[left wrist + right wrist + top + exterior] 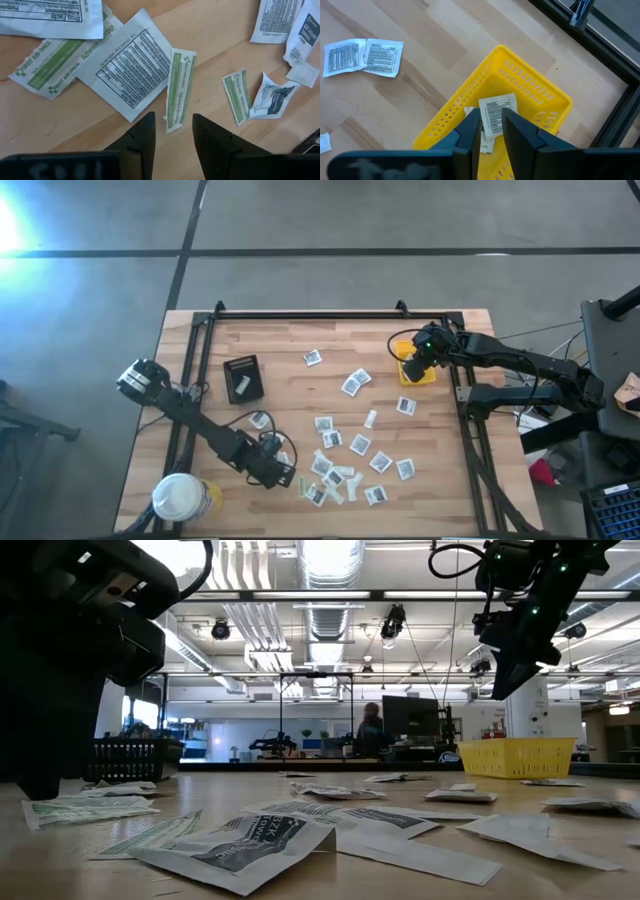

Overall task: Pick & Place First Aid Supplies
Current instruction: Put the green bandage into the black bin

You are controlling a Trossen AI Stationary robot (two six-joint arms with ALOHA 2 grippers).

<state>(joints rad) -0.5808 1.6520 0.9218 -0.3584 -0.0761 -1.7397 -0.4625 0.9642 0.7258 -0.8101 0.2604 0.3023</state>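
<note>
Packets (360, 444): most lie loose mid-table | yellow bin (418, 372) at 2 o'clock holds few | right claw (491, 131) hangs empty over it | left claw (173, 134) released over strip (179, 89), 7 o'clock; you have plenty left.

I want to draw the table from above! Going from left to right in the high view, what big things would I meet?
Round white-lidded yellow tub → flat black rectangular tray → scattered white first aid packets → small yellow plastic bin with the right gripper over it.
</note>
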